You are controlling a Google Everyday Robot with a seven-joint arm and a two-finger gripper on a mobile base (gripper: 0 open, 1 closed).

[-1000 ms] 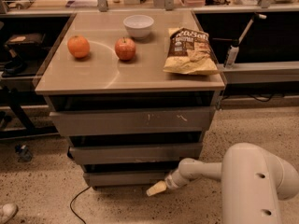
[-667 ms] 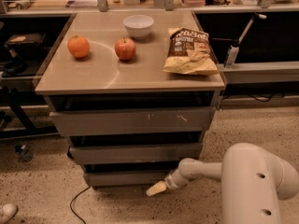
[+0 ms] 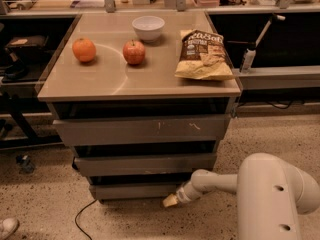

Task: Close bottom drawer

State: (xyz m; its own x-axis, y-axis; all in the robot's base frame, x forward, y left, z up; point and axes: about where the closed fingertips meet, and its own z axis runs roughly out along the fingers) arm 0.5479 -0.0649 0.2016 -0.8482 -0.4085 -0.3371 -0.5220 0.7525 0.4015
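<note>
The bottom drawer [image 3: 135, 190] is the lowest, narrowest grey-brown front of the cabinet, near the floor. It sits nearly flush under the middle drawer [image 3: 145, 164]; the widest top drawer [image 3: 142, 130] has white scuff marks. My gripper [image 3: 169, 200] reaches in low from the right, its tan tip close to the bottom drawer's front, right of its middle, just above the floor. The white arm [image 3: 270, 194] fills the lower right corner.
On the cabinet top [image 3: 100, 79] lie an orange [image 3: 83, 49], an apple [image 3: 134, 52], a white bowl [image 3: 148, 27] and a chip bag [image 3: 204, 55]. A black cable [image 3: 80, 219] trails on the speckled floor at left. Desks stand at both sides.
</note>
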